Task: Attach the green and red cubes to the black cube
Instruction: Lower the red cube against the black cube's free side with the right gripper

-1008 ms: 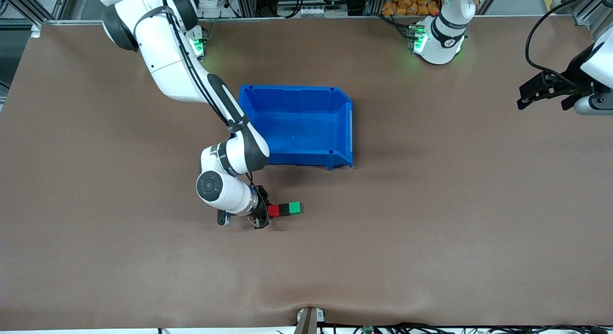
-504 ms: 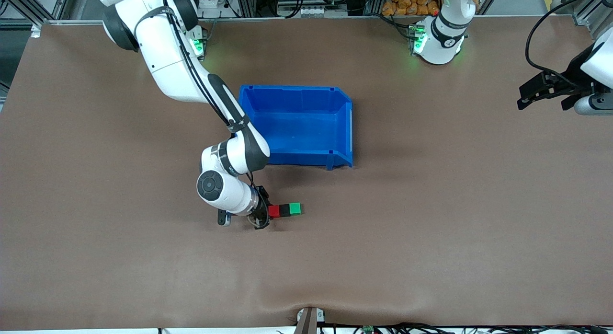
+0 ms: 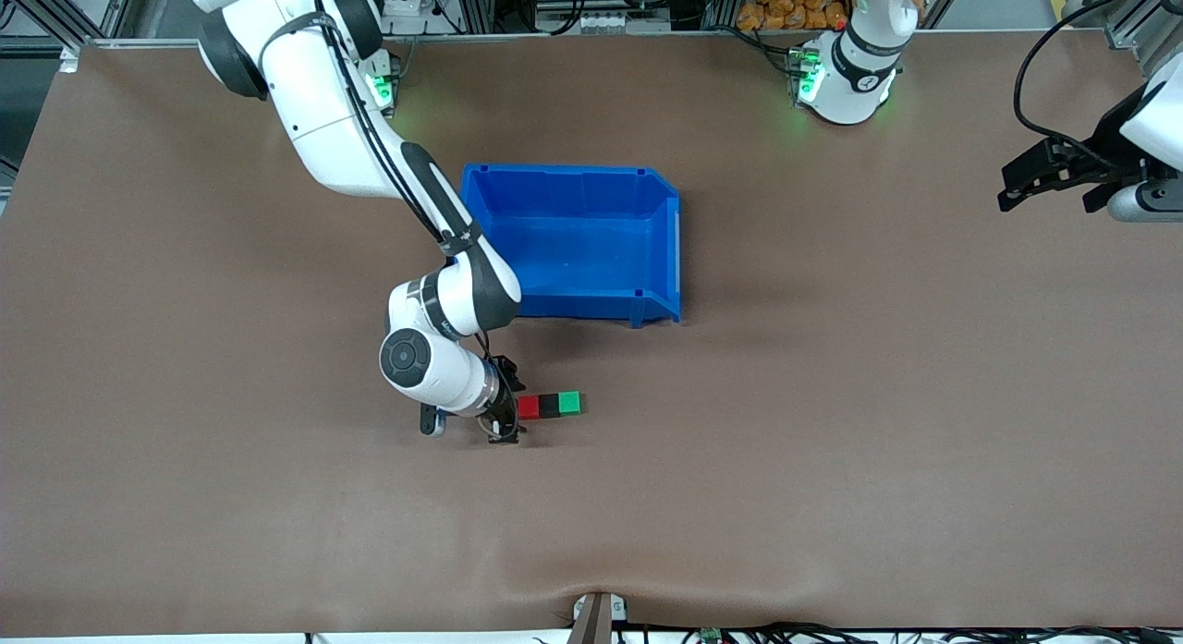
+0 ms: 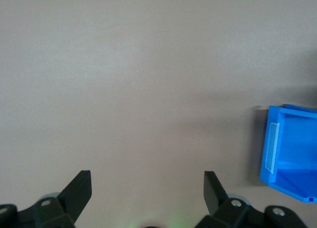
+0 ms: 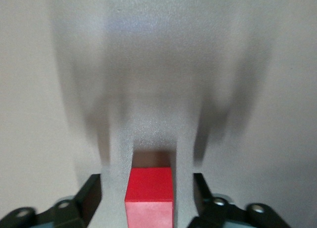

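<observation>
A: So, where is the right gripper (image 3: 507,406)?
B: Low at the table, its fingers (image 5: 91,196) spread to either side of the red cube (image 3: 528,406), with gaps showing in the right wrist view.
A: And the row?
B: Red, black cube (image 3: 549,405), green cube (image 3: 569,402), touching in line, nearer the front camera than the blue bin (image 3: 591,177).
A: The left gripper (image 3: 1015,184)?
B: Waiting with jaws spread at its own end of the table (image 3: 832,441)

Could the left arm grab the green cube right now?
Probably yes: the green cube has bare table toward the left arm's end, and the left gripper waits open there. It looks a long stretch, though.
</observation>
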